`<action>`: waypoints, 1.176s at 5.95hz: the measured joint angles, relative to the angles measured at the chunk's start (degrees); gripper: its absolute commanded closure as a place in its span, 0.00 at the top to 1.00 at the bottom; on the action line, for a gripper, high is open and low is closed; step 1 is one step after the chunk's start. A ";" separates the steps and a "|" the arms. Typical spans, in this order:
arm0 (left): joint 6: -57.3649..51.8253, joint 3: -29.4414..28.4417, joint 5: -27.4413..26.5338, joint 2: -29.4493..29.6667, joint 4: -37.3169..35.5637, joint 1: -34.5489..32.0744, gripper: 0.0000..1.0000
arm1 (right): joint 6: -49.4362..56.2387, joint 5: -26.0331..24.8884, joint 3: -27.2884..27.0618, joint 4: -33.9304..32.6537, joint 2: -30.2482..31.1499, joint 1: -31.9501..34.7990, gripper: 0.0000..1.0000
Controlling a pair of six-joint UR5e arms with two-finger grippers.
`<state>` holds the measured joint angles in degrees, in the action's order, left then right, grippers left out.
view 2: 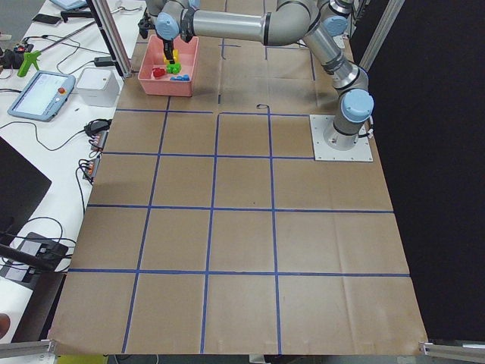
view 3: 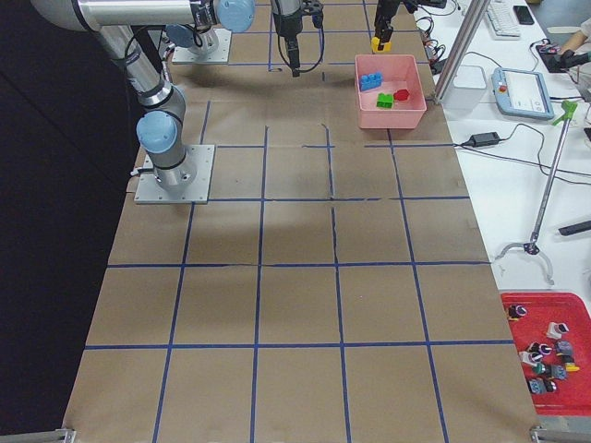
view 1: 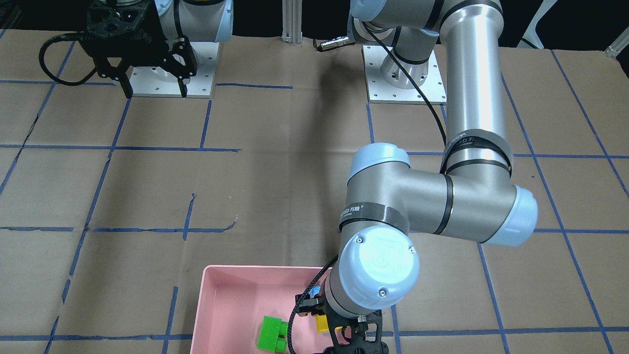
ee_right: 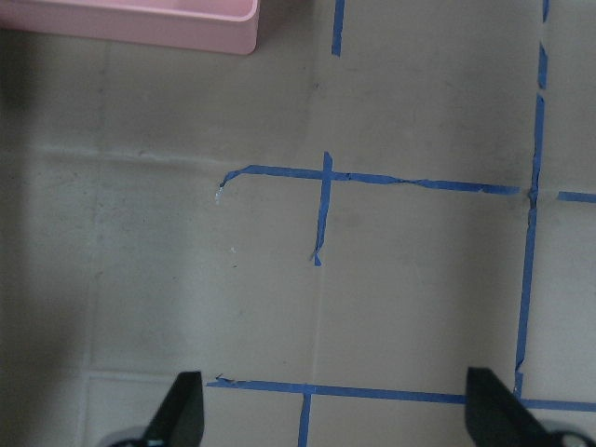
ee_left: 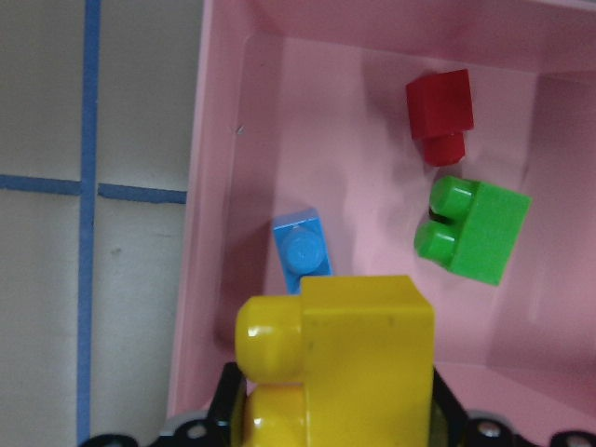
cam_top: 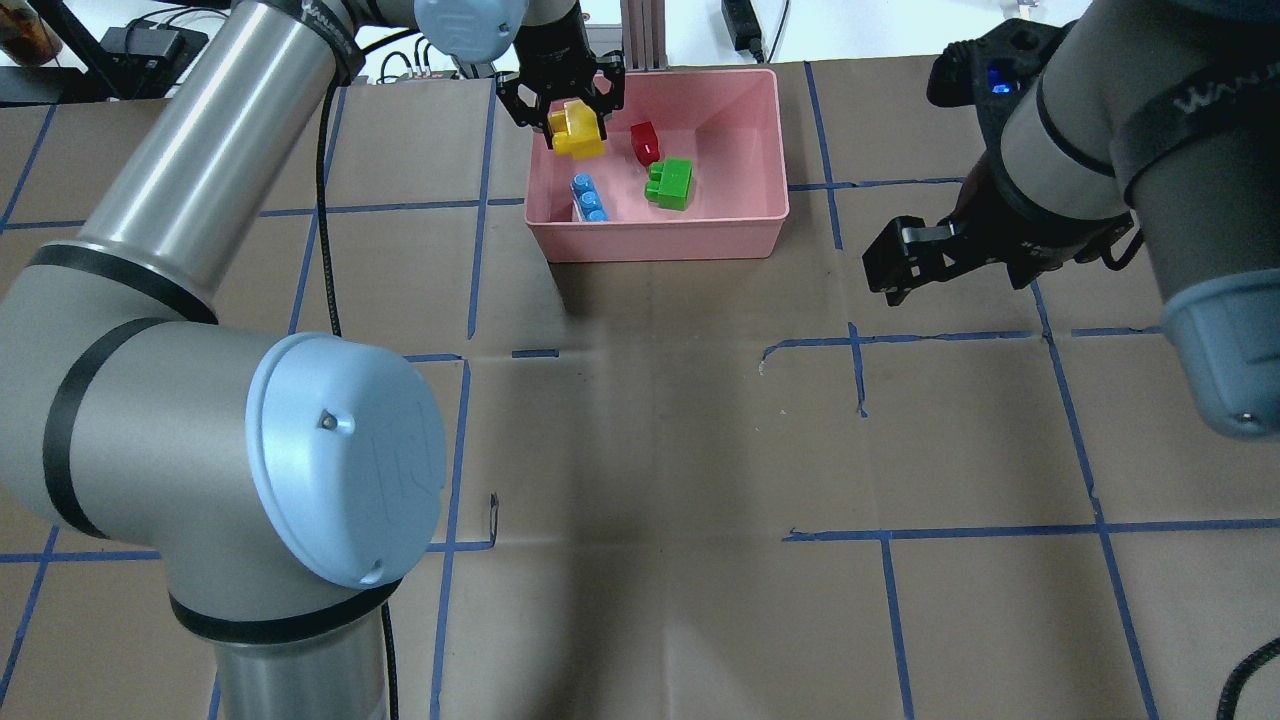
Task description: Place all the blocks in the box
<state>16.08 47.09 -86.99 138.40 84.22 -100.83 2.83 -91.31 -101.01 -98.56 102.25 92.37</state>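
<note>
The pink box (cam_top: 660, 240) stands at the table's far side. Inside lie the blue brick (cam_top: 589, 198), the red brick (cam_top: 645, 142) and the green brick (cam_top: 671, 184). My left gripper (cam_top: 571, 116) is shut on the yellow brick (cam_top: 577, 131) and holds it above the box's far left corner. The left wrist view shows the yellow brick (ee_left: 358, 358) over the blue (ee_left: 303, 247), red (ee_left: 440, 112) and green (ee_left: 475, 228) bricks. My right gripper (view 1: 155, 88) is open and empty, above bare table to the right of the box; its fingers (ee_right: 182, 410) stand wide apart.
The table is brown cardboard with a grid of blue tape lines (cam_top: 858, 340). Both arm bases (view 1: 405, 78) sit on white plates at the robot's side. A corner of the box (ee_right: 223, 23) shows at the top of the right wrist view.
</note>
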 measured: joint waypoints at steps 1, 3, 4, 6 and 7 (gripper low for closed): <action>0.15 -0.01 -1.56 2.06 -3.58 -1.03 0.99 | -0.01 -0.12 1.93 0.36 -0.86 -0.09 1.00; 0.26 -0.12 -3.23 2.50 -6.51 -2.44 0.99 | -0.04 -0.06 3.15 0.46 -1.62 -0.15 1.00; -0.45 0.21 -3.33 -0.86 -3.86 -2.14 0.99 | -0.11 0.06 3.33 0.38 -1.74 -0.21 1.00; -8.14 3.45 -3.59 -12.30 6.11 1.95 0.99 | -0.18 0.68 4.56 0.29 -2.55 -0.25 1.00; -13.36 8.36 -3.65 -18.65 7.87 4.47 0.99 | -0.19 0.76 5.70 0.38 -3.37 -0.26 1.00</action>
<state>2.73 55.45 -90.64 119.75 92.08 -96.36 2.64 -90.56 -95.31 -98.18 98.87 92.11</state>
